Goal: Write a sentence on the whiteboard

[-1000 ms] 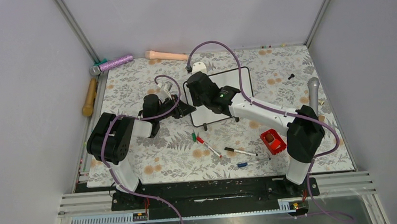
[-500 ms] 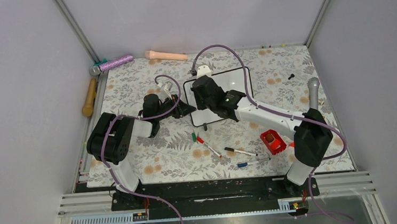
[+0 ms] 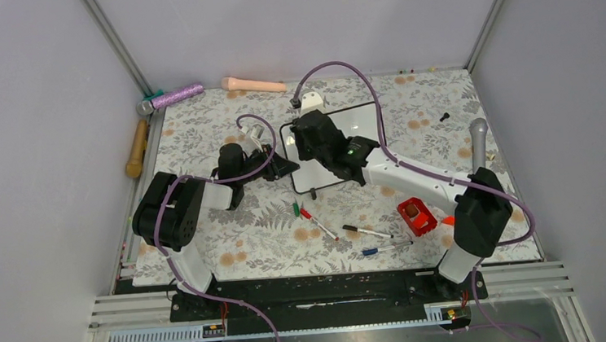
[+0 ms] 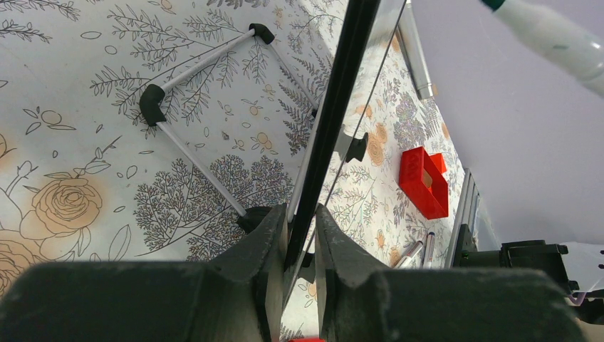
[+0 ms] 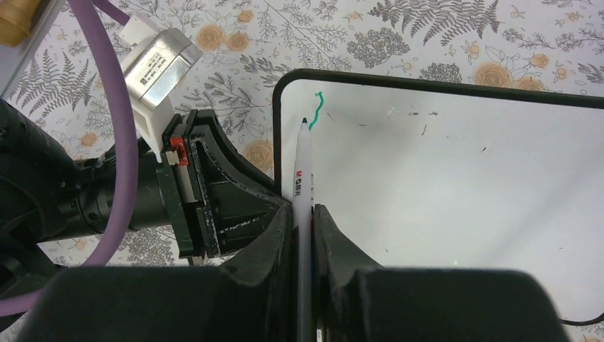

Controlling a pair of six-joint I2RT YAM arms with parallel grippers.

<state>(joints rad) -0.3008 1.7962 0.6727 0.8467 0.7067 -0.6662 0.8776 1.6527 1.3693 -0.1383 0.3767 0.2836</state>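
Note:
The whiteboard (image 3: 359, 122) stands tilted on the floral table, its black frame showing. My left gripper (image 3: 286, 167) is shut on its left edge; in the left wrist view the fingers (image 4: 300, 228) pinch the black frame (image 4: 342, 85). My right gripper (image 3: 316, 134) hovers over the board's left part, shut on a white marker (image 5: 303, 164). The marker's tip sits near the board's top left corner (image 5: 456, 192), beside a short green squiggle (image 5: 318, 110). No words of the sentence show, only that stroke. The marker's end also shows in the left wrist view (image 4: 552, 34).
Loose markers (image 3: 318, 223) (image 3: 367, 231) (image 3: 387, 248) and a green cap (image 3: 295, 208) lie in front of the board. A red box (image 3: 417, 216) sits at the right. A silver microphone (image 3: 477, 145), a purple one (image 3: 175, 95), a peach handle (image 3: 252, 83) and a wooden handle (image 3: 136, 149) lie along the edges.
My right gripper with the marker has shifted slightly toward the far side of the board, and its elbow has swung right. The left gripper and the board have not moved.

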